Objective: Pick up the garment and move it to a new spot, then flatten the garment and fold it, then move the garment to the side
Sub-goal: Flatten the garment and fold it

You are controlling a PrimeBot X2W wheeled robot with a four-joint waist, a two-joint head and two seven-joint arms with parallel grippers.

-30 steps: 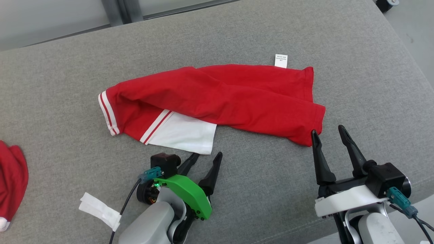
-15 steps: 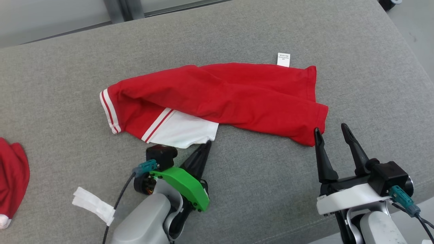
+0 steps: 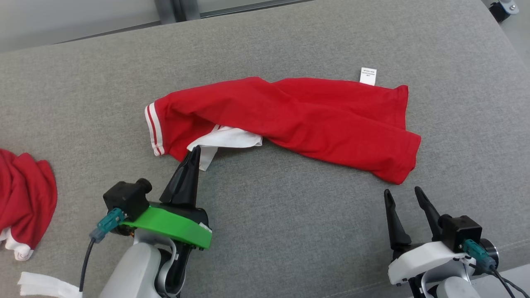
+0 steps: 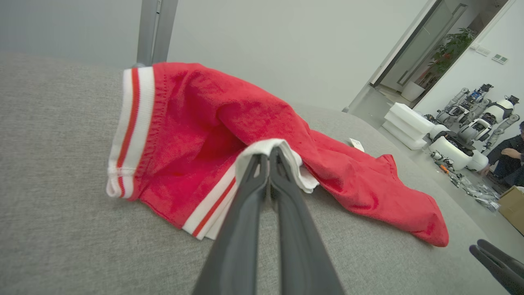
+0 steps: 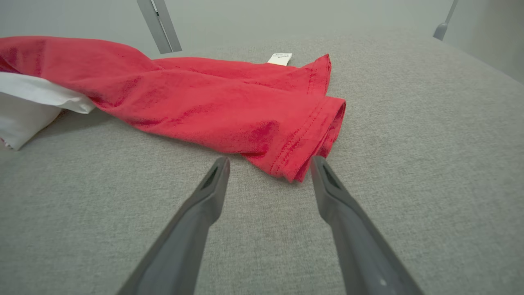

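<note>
The red garment [image 3: 298, 116] lies crumpled across the grey cushion, with a striped white cuff at its left end and a white panel [image 3: 225, 140] along its near edge. My left gripper [image 3: 194, 150] is shut on a fold of that white panel. In the left wrist view the garment [image 4: 229, 110] spreads behind the left gripper [image 4: 270, 152], whose tips pinch the white fold. My right gripper [image 3: 402, 191] is open, a little short of the garment's near right corner. In the right wrist view that hemmed corner [image 5: 311, 131] lies just beyond the right gripper [image 5: 270, 160], apart from it.
A second red cloth [image 3: 25, 190] lies at the cushion's left edge, a white strip [image 3: 41, 284] at the lower left. The garment's white label [image 3: 368, 76] sticks out at the back. The cushion's right edge [image 3: 511, 54] drops to the floor. Parked robots [image 4: 470, 123] and a seated person [image 4: 509, 157] are far off.
My left gripper shut on the white panel's edge and moved left, bunching it up. My right gripper drew back from the garment's corner. The camera also shifted.
</note>
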